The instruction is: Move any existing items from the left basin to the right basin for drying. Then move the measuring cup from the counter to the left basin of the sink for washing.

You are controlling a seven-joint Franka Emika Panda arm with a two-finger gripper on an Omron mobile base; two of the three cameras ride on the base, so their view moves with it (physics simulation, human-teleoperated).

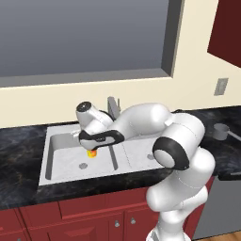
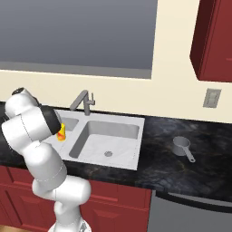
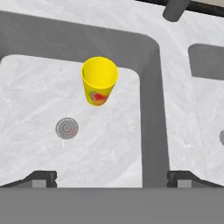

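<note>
Hand view shows one yellow cup [image 3: 99, 80] upright in the left basin [image 3: 39, 105], jaws spread wide above it. One measuring cup [image 2: 182, 147] lies on the black marbled counter [image 2: 181, 170], right of the two-basin sink [image 2: 136, 149].

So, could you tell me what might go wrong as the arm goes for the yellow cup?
The open hand hangs above the left basin, with the upright yellow cup off toward the divider. If it descends off-centre, a finger could tip the cup. The faucet also stands close to the arm, so a lift toward the right basin might clip it.
</note>
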